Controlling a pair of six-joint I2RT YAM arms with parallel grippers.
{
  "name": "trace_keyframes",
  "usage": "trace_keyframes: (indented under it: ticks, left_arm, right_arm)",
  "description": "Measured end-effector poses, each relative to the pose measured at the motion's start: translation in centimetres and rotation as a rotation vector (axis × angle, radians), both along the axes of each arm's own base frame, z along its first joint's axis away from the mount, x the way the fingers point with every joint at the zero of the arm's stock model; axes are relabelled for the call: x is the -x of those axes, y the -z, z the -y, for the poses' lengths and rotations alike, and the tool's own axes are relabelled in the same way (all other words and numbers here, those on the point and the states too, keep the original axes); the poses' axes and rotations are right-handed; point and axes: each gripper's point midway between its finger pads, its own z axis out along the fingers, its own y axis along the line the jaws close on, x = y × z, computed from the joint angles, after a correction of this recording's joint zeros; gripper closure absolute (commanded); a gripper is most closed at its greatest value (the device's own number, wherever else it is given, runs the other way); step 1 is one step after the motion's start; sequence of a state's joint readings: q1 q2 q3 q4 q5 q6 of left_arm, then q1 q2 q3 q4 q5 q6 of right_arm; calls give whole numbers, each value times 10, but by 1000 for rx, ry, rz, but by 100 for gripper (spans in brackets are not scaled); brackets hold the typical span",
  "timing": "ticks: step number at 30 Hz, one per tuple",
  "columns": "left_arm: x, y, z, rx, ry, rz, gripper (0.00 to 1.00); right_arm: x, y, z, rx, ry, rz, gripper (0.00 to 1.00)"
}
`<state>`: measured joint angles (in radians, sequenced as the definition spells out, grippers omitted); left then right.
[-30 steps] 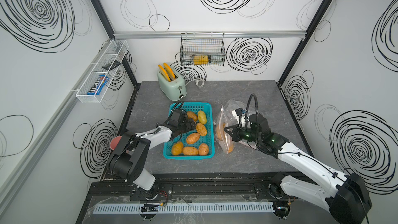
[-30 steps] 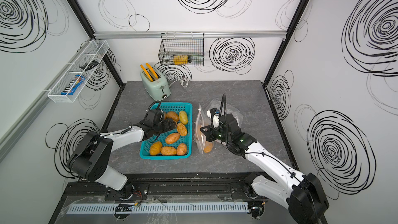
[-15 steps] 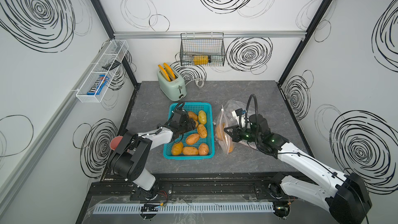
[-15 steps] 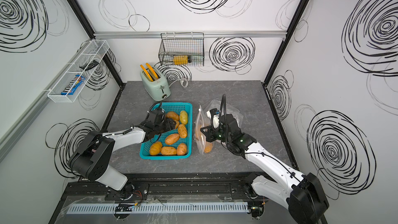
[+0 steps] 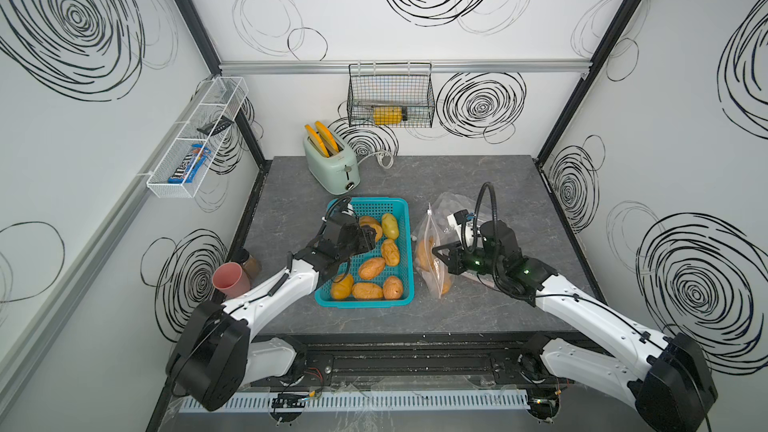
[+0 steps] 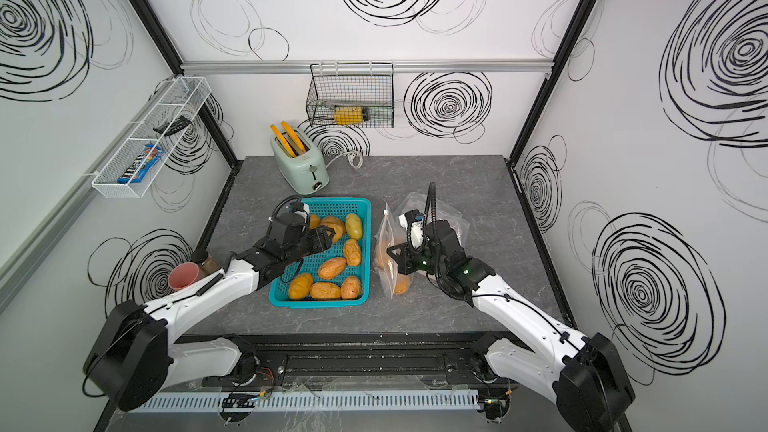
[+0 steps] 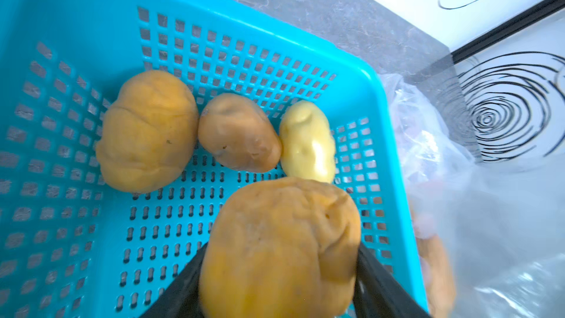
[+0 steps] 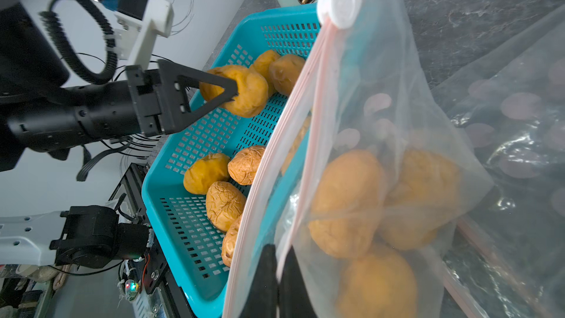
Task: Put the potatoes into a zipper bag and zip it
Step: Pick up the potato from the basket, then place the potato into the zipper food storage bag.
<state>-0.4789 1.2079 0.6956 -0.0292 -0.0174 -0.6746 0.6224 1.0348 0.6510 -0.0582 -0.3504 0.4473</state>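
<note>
Several orange-brown potatoes [image 5: 371, 268] and one pale yellow one [image 7: 307, 142] lie in a teal basket [image 5: 363, 301]. My left gripper [image 5: 370, 238] is over the basket's far half, shut on a potato [image 7: 279, 249], which shows between both black fingers [image 7: 370, 270]. The right wrist view shows the same grip [image 8: 234, 90]. Right of the basket stands the clear zipper bag [image 5: 432, 243], its mouth open, with potatoes [image 8: 348, 200] inside. My right gripper [image 8: 278, 282] is shut on the bag's rim and holds it upright. A white slider [image 8: 339, 3] sits at the zipper's far end.
A mint toaster [image 5: 330, 164] with orange slices stands at the back left of the grey table. A black wire basket [image 5: 390, 97] hangs on the back wall, a white wire shelf [image 5: 195, 139] on the left wall. A pink cup [image 5: 230, 280] sits left of the table. More clear plastic [image 5: 453, 205] lies behind the bag.
My left gripper's jaws have closed from wide open onto a potato in the basket. The right arm and the bag have not moved.
</note>
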Motion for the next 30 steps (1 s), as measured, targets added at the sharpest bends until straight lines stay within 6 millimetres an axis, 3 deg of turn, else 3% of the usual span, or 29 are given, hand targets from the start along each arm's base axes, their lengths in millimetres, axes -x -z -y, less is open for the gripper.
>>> trace_keyframes:
  ticks: [3,8,12,16,21,24,30]
  left_arm:
    - [19,-29,19,25,92,72,35]
    - [63,-70,74,109,334,165,34]
    - [94,-91,110,203,506,205,34]
    - [104,-90,130,225,582,192,35]
    - [102,-70,144,200,606,138,35]
    - [97,-58,149,165,597,110,35]
    - [86,-51,145,88,533,110,35]
  right_arm:
    - [0,0,0,0,0,0,100]
    - [0,0,0,1,1,0,100]
    - [0,0,0,1,1,-1,100]
    - [0,0,0,1,1,-1,100]
    - [0,0,0,1,0,0,100]
    - [0,1,0,5,3,0,100]
    - [0,6,4,29,21,-11,100]
